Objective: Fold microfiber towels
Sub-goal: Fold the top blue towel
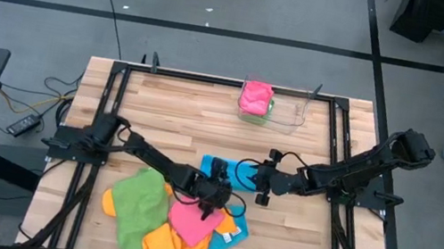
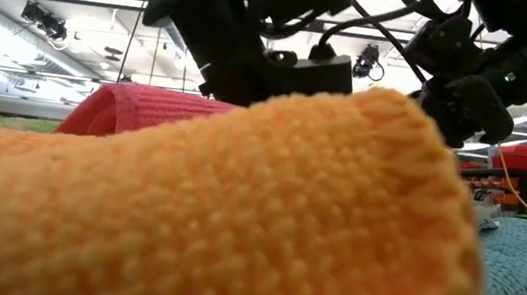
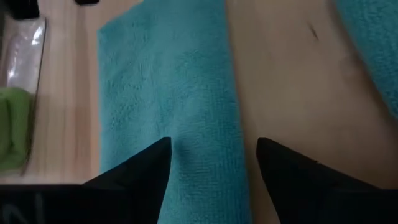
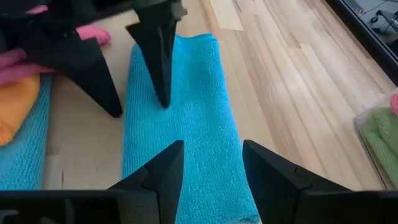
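Two grippers met over a sky-blue towel [image 4: 180, 118] folded into a long strip near the middle of the wooden table [image 1: 180, 104]. The left gripper [image 3: 211, 155] hung with its fingers spread apart, one tip over the strip, holding nothing. The right gripper [image 4: 208, 158] faced it from the strip's other end, fingers also parted and empty. A heap of green, orange and pink towels [image 1: 157, 218] lay just beside. A clear tray [image 1: 283, 112] at the far edge held folded pink and green cloths. The fold seemed mid-way; the next move probably calls for pinching one end and doubling it over.
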`<state>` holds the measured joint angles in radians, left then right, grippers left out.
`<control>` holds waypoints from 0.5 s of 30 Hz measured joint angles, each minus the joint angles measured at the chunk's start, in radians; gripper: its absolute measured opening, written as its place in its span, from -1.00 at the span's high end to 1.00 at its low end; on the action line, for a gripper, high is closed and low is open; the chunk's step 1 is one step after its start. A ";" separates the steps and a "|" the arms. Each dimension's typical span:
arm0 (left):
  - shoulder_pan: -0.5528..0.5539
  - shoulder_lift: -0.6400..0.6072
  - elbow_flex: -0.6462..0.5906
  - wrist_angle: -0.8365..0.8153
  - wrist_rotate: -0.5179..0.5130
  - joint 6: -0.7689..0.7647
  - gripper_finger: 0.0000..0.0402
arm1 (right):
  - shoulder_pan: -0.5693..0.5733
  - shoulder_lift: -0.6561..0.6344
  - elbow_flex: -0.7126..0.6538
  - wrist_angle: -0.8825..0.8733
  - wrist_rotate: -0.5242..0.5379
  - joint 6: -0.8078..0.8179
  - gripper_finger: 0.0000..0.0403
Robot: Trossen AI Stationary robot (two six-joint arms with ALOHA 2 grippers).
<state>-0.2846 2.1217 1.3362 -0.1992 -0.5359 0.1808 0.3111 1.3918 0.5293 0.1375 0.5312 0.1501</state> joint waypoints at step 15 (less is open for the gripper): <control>0.020 0.018 0.001 -0.037 -0.007 -0.031 0.31 | 0.032 0.000 0.000 0.001 0.000 -0.022 0.13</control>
<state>-0.2643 2.1395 1.3369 -0.2366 -0.5430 0.1497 0.3435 1.3922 0.5293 0.1388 0.5312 0.1280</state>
